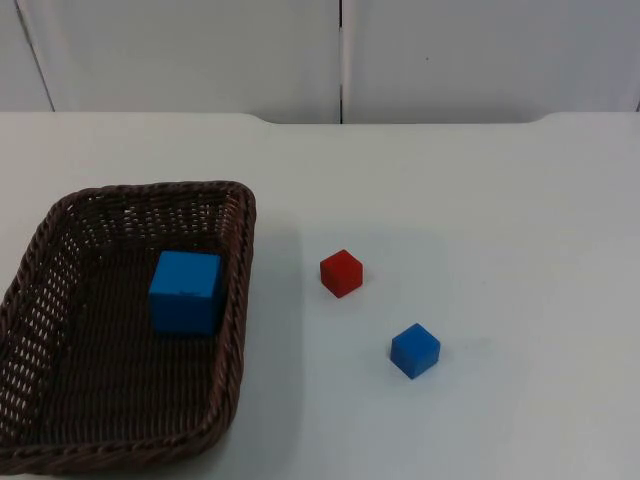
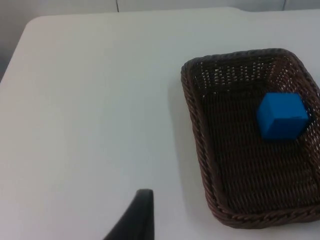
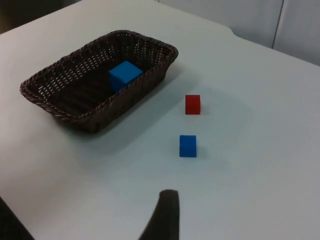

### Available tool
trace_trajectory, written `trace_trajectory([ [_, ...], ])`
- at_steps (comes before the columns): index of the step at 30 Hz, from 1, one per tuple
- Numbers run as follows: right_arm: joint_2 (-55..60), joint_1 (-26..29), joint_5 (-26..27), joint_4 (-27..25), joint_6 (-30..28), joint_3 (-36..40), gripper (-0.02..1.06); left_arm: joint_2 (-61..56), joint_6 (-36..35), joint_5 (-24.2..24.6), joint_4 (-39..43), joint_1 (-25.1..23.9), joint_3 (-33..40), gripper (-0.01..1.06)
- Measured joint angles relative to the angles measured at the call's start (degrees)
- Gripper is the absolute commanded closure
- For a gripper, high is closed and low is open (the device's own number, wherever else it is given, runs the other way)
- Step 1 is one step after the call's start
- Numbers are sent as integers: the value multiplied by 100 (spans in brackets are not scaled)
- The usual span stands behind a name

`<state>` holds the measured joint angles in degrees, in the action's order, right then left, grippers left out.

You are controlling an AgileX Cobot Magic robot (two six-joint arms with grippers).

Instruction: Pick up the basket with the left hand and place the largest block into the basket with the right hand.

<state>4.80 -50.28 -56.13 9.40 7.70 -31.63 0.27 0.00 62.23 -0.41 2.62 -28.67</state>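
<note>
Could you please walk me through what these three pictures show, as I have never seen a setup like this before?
This is a two-armed robot working at a white table. One picture comes from a fixed camera above, looking down and forward at the table. The other two come from small cameras on each arm's wrist, looking along its gripper; the black shape at the edge is a fingertip of the left gripper or of the right gripper.

On the table sits a brown wicker basket, resting flat. Inside it lies the large blue block. Beside the basket, on the bare table, are a small red block and a small blue block, apart from each other.

Nothing is held: both grippers hover away from the objects.
</note>
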Motion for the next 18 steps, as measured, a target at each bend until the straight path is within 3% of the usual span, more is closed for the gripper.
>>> trace_trajectory([
  [18,-442,0,-329,-341,-239,9,29,0,0,0,0,0,0,0],
])
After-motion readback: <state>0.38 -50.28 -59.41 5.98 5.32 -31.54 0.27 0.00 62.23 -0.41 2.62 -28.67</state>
